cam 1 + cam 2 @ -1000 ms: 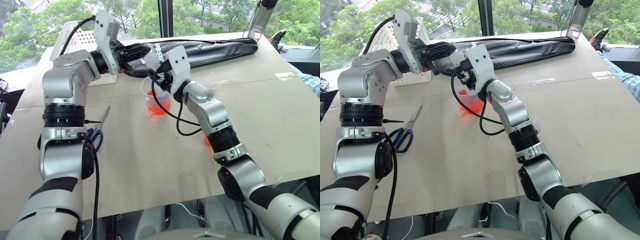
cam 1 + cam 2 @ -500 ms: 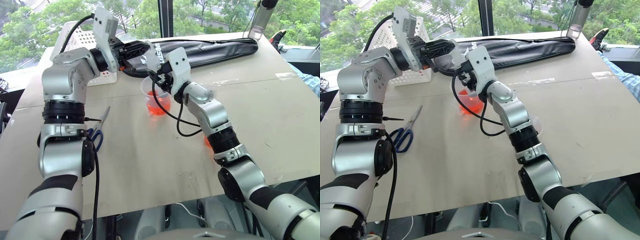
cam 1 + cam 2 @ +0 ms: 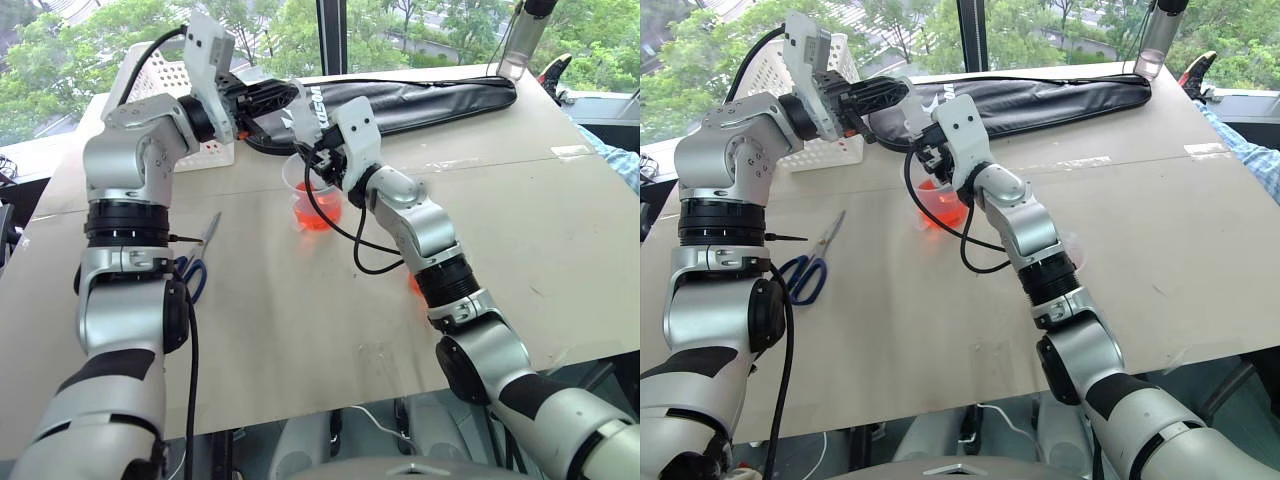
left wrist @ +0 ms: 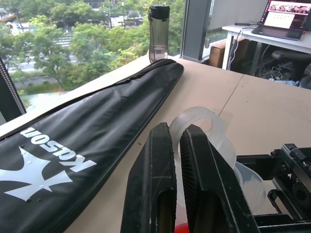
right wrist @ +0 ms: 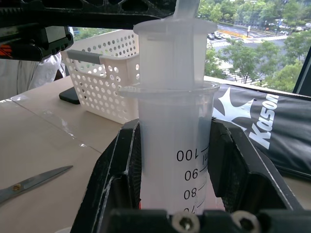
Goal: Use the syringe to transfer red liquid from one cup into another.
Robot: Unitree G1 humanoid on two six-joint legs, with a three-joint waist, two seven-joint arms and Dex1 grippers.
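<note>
Right gripper clenched the syringe barrel, one black finger each side, syringe upright over the taller spouted beaker. The beaker stood on the table at about 12 o'clock from table centre, red liquid pooled in its lower part. Syringe tip hidden behind the gripper; could not tell if it reached the liquid.

Left gripper was clamped shut on the white plunger top, its fingers nearly together, reaching in level from the 10 o'clock side above the right gripper. Plunger stood raised a bit out of the barrel in the right wrist view.

Smaller cup mostly hidden behind the right forearm, at 3 o'clock of table centre; just an orange-red patch showed there.

Blue-handled scissors lay at 9 o'clock of centre, well apart from the beaker. White perforated basket at 11 o'clock, black bag along the far edge at 12 to 1 o'clock, bottle at its far end.
</note>
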